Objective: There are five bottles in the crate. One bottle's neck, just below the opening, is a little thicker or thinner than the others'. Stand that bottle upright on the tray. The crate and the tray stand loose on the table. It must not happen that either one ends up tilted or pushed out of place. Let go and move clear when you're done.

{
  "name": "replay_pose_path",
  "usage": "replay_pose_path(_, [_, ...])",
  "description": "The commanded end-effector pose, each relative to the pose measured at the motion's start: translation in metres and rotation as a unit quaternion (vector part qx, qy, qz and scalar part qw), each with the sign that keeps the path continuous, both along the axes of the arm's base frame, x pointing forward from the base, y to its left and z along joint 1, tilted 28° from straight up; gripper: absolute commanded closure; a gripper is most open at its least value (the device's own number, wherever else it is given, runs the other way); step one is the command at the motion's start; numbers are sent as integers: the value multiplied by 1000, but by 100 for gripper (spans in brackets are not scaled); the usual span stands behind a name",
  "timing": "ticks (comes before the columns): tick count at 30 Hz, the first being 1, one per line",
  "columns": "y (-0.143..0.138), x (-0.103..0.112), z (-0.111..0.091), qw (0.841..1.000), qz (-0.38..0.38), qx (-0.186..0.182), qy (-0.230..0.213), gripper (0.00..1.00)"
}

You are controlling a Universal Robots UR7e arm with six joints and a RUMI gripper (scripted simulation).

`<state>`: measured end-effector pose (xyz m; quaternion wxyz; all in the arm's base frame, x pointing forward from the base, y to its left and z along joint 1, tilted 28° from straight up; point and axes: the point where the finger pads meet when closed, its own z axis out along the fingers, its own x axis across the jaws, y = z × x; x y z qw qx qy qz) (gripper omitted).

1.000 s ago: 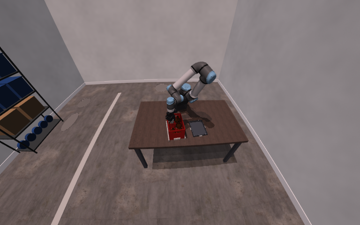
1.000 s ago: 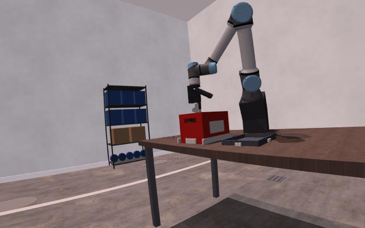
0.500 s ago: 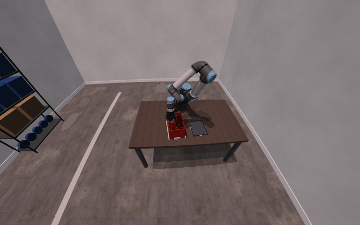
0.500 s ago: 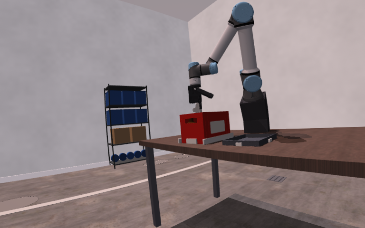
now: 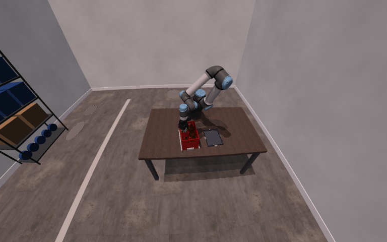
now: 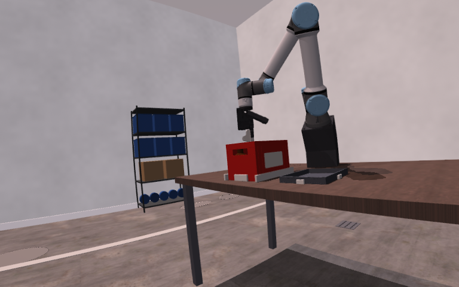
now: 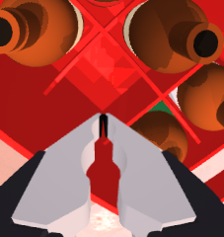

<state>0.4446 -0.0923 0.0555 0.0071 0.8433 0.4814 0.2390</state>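
Note:
The red crate (image 5: 189,144) (image 6: 256,160) (image 7: 28,106) stands on the table (image 5: 165,135) (image 6: 402,189) with brown bottles upright in its cells. In the wrist view one bottle (image 7: 37,25) is at the top left, one (image 7: 176,35) at the top right, one (image 7: 210,96) at the right, and one (image 7: 161,130) is partly hidden behind a finger. My gripper (image 5: 183,127) (image 6: 247,137) (image 7: 103,116) is shut with its fingertips together and nothing between them. It hangs just above the crate's rim, over a cell with no bottle. The dark tray (image 5: 213,137) (image 6: 313,176) lies right of the crate with nothing on it.
The arm's base (image 5: 195,112) (image 6: 320,142) stands on the table behind the crate and tray. A shelf rack (image 5: 8,105) (image 6: 158,153) with blue bins, cardboard boxes and blue balls stands by the left wall, far from the table.

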Motion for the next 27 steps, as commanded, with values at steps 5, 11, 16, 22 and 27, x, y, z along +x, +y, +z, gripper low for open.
replay_pose_path(5, [2,-1,-2,1000,0,1,2,100])
replay_pose_path(11, [2,-1,-2,1000,0,1,2,62])
replay_pose_path(16, [2,-1,-2,1000,0,1,2,62])
replay_pose_path(22, [2,-1,-2,1000,0,1,2,62])
replay_pose_path(27, [2,-1,-2,1000,0,1,2,62])
